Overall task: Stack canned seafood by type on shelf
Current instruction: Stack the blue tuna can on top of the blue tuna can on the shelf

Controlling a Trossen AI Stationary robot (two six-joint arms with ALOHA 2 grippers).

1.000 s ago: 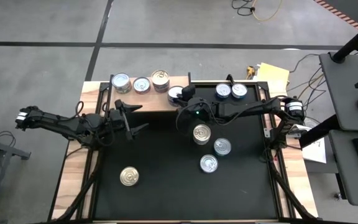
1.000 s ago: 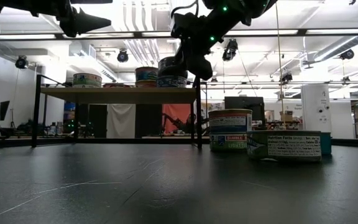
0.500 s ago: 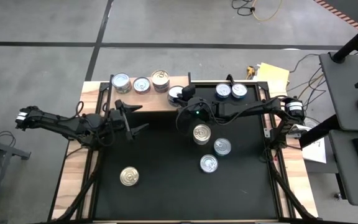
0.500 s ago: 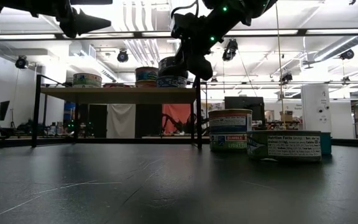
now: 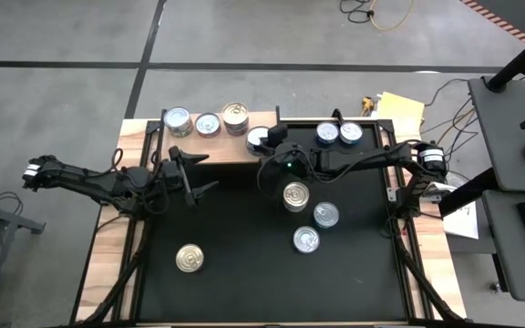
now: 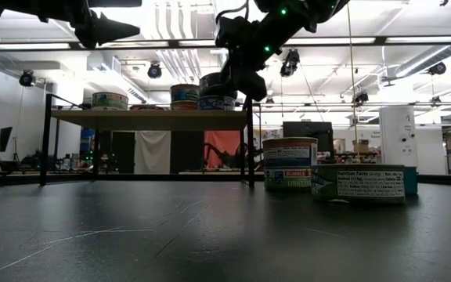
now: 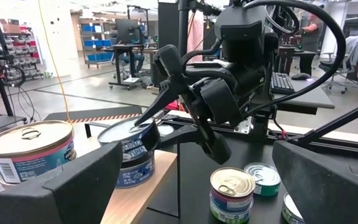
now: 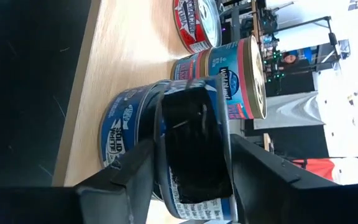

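Since the earlier frame almost nothing is shifting: the right tool (image 5: 261, 141) is loosening slightly around the blue tin (image 5: 257, 138) while both arms and every other tin are keeping their places. That blue tin is sitting on top of another blue-labelled tin (image 8: 124, 127) at the right end of the shelf (image 5: 210, 152), and the right wrist view is showing the fingers (image 8: 194, 148) bracketing it on both sides, though whether they are pressing on it or standing just clear is not something I can tell. Beside this pair on the shelf, a gold tin (image 5: 235, 115) is standing on another tin, and further left a silver tin is lying singly beside a silver-topped stack of two. The left tool (image 5: 199, 173) is hovering above the black surface (image 5: 244, 264) in front of the shelf, its fingers spread wide and gripping nothing. On the surface, a gold-topped stack (image 5: 295, 196) is standing just in front of the right arm, two silver tins (image 5: 326, 215) and (image 5: 306, 240) are lying near it, and a lone gold tin (image 5: 189, 258) is resting well apart toward the front left. Two more blue tins (image 5: 327, 134) and (image 5: 350, 133) are sitting side by side to the right of the shelf.
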